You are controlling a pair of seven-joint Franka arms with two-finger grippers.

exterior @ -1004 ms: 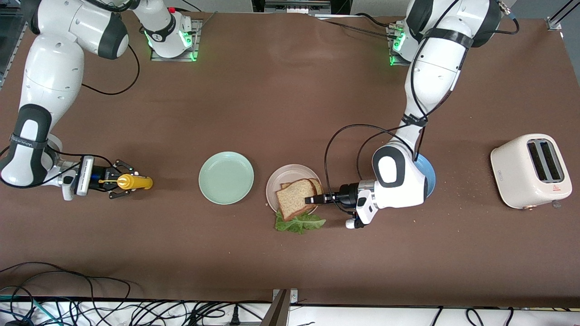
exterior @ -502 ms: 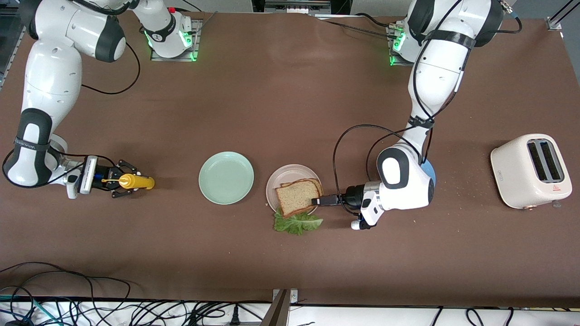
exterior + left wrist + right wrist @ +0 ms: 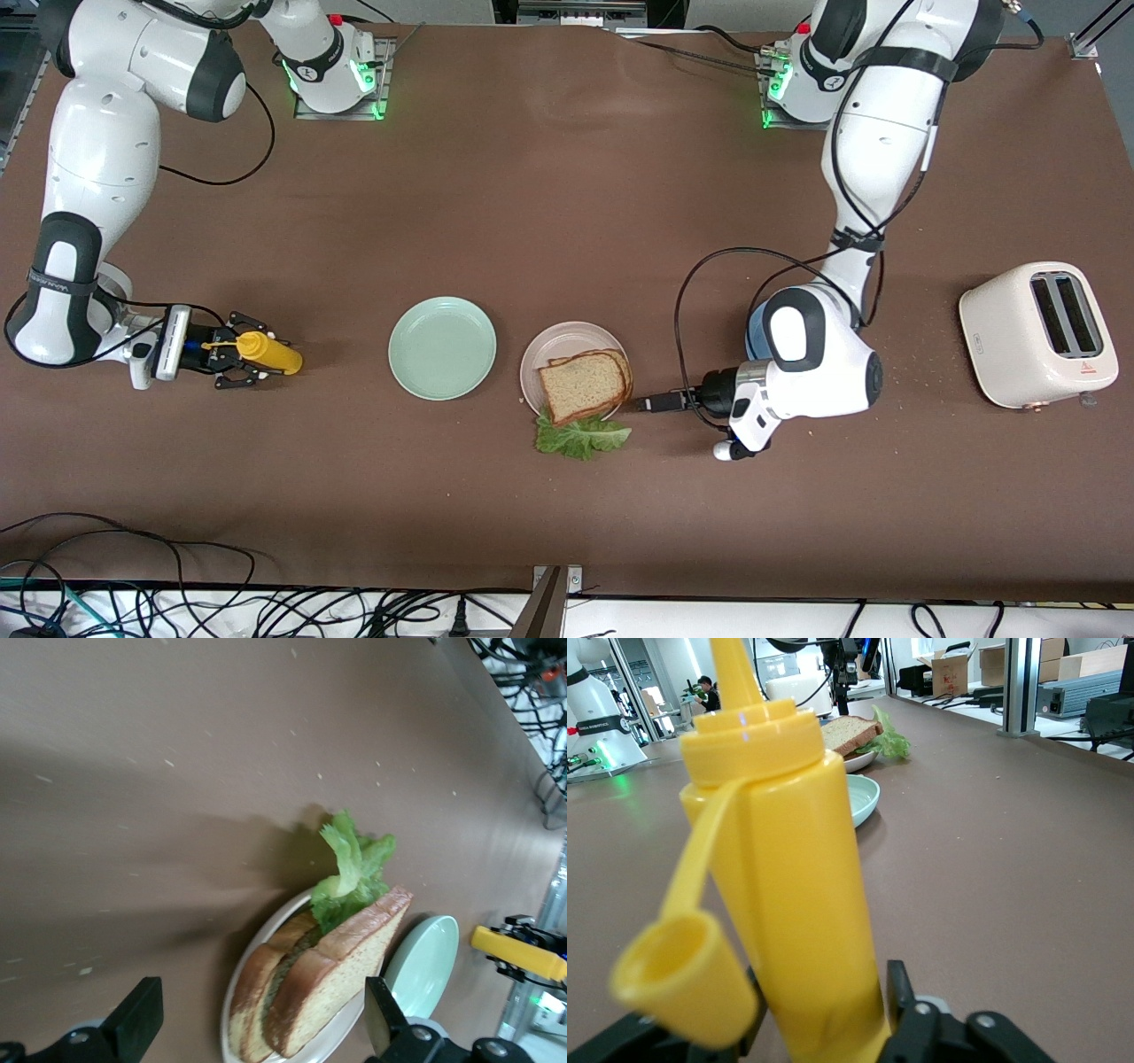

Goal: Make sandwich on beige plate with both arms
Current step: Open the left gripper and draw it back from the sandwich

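The sandwich (image 3: 585, 387) lies on the beige plate (image 3: 542, 354): two brown bread slices with a green lettuce leaf (image 3: 580, 437) poking out over the rim toward the front camera. My left gripper (image 3: 645, 405) is open, low beside the plate on the left arm's side, touching nothing. In the left wrist view its fingers (image 3: 142, 1020) stand wide apart in front of the sandwich (image 3: 328, 983). At the right arm's end, my right gripper (image 3: 237, 354) is open around a yellow squeeze bottle (image 3: 270, 354), with a thin gap showing beside one finger (image 3: 897, 992).
A mint green plate (image 3: 442, 347) sits between the bottle and the beige plate. A blue plate (image 3: 755, 334) is mostly hidden under the left arm. A cream toaster (image 3: 1036, 335) stands at the left arm's end. Cables lie along the table's front edge.
My left gripper let go of the top bread slice, opened wide and backed away toward the left arm's end. My right gripper's jaws widened around the yellow bottle.
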